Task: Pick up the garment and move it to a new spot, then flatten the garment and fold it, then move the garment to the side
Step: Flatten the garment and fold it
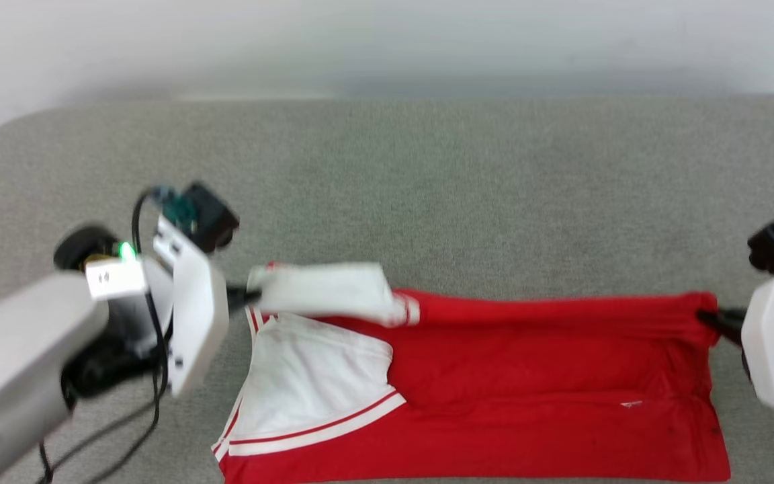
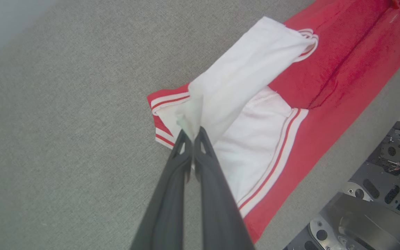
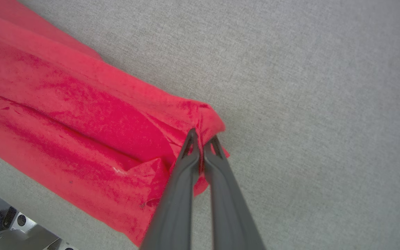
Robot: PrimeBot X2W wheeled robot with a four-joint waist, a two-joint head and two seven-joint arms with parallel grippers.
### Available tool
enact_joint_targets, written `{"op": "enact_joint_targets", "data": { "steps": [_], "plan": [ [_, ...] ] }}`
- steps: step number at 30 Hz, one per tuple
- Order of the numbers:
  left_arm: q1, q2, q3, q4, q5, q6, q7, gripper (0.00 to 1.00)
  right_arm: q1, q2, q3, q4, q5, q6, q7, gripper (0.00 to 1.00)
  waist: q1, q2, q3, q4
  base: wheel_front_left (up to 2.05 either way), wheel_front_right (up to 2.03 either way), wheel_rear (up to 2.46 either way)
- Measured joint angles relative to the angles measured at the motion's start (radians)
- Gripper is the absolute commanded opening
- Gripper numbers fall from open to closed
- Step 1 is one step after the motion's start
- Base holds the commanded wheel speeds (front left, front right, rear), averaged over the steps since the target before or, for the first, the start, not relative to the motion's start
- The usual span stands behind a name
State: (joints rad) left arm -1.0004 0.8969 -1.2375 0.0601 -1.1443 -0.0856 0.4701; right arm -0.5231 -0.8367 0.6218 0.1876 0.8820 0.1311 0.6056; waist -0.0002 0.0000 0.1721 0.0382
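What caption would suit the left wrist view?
Left end effector pinches the garment by its white sleeve, above a grey surface.

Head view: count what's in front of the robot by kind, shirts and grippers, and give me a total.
shirt: 1
grippers: 2 (left gripper and right gripper, each shut on one end of the shirt)
Total: 3

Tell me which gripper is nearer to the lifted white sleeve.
Left. The left gripper pinches the lifted white sleeve; the right gripper holds the garment at its opposite red corner.
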Motion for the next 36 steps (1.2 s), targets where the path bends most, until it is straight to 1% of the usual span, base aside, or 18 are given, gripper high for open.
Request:
{"op": "enact_joint_targets", "data": {
  "steps": [4, 9, 13, 16, 19, 20, 21, 23, 25, 29, 31, 33, 36],
  "plan": [
    [0.105, 0.041, -0.016, -0.061, -0.006, 0.032, -0.022, 0.0, 0.096, -0.018, -0.014, -0.026, 0.011, 0.0, -0.036, 0.0, -0.0001, 0.0, -0.044, 0.003, 0.0, 0.0, 0.0],
    [0.238, 0.056, -0.027, -0.094, -0.019, 0.072, -0.057, 0.0, 0.216, -0.023, -0.033, -0.039, 0.02, 0.0, -0.071, 0.0, -0.0001, 0.0, -0.06, 0.006, 0.0, 0.0, 0.0],
    [0.322, 0.044, -0.035, -0.082, -0.015, 0.087, -0.07, 0.0, 0.278, -0.006, -0.055, -0.038, 0.02, 0.0, -0.092, 0.0, -0.0001, 0.0, -0.045, 0.005, 0.0, 0.0, 0.0],
    [0.357, 0.029, -0.037, -0.046, -0.016, 0.087, -0.082, 0.0, 0.302, 0.007, -0.055, -0.026, -0.003, 0.0, -0.096, 0.0, 0.0, 0.0, -0.028, 0.002, 0.0, 0.0, 0.0],
    [0.385, 0.003, -0.039, -0.003, -0.02, 0.084, -0.102, 0.0, 0.308, 0.036, -0.058, -0.007, -0.014, 0.0, -0.111, 0.0, 0.0001, 0.0, -0.015, -0.003, 0.0, 0.0, 0.0],
    [0.389, -0.004, -0.039, 0.011, -0.02, 0.084, -0.114, 0.29, 0.308, 0.046, -0.063, 0.002, -0.016, 0.0, -0.119, 0.35, 0.0002, 0.0, -0.012, -0.004, 0.0, 0.0, 0.0],
    [0.391, -0.01, -0.036, 0.02, -0.02, 0.084, -0.128, 1.0, 0.308, 0.053, -0.069, 0.01, -0.023, 0.0, -0.129, 1.0, 0.0002, 0.0, -0.012, -0.007, 0.0, 0.0, 0.0],
    [0.392, -0.018, -0.022, 0.032, -0.012, 0.087, -0.166, 1.0, 0.308, 0.059, -0.076, 0.01, -0.035, 0.0, -0.148, 1.0, 0.0002, 0.0, -0.014, -0.008, 0.0, 0.0, 0.0],
    [0.393, -0.013, -0.014, 0.032, -0.001, 0.096, -0.198, 1.0, 0.308, 0.061, -0.088, -0.005, -0.039, 0.0, -0.17, 1.0, 0.0002, 0.0, -0.023, -0.009, 0.0, 0.0, 0.0],
    [0.406, 0.012, 0.021, -0.006, 0.02, 0.137, -0.293, 1.0, 0.323, 0.044, -0.136, -0.063, -0.037, 0.0, -0.21, 1.0, 0.0002, 0.0, -0.048, -0.011, 0.0, 0.0, 0.0],
    [0.415, 0.021, 0.047, -0.026, 0.043, 0.183, -0.359, 1.0, 0.344, 0.032, -0.178, -0.092, -0.035, 0.0, -0.232, 1.0, 0.0002, 0.0, -0.061, -0.01, 0.0, 0.0, 0.0],
    [0.427, 0.033, 0.074, -0.038, 0.066, 0.24, -0.43, 1.0, 0.362, 0.02, -0.228, -0.115, -0.026, 0.0, -0.246, 1.0, 0.0002, 0.0, -0.07, -0.009, 0.0, 0.0, 0.0],
    [0.448, 0.029, 0.119, -0.048, 0.089, 0.326, -0.547, 1.0, 0.386, 0.018, -0.314, -0.123, -0.018, 0.0, -0.262, 1.0, 0.0002, 0.0, -0.075, -0.006, 0.0, 0.0, 0.0]
  ]
}}
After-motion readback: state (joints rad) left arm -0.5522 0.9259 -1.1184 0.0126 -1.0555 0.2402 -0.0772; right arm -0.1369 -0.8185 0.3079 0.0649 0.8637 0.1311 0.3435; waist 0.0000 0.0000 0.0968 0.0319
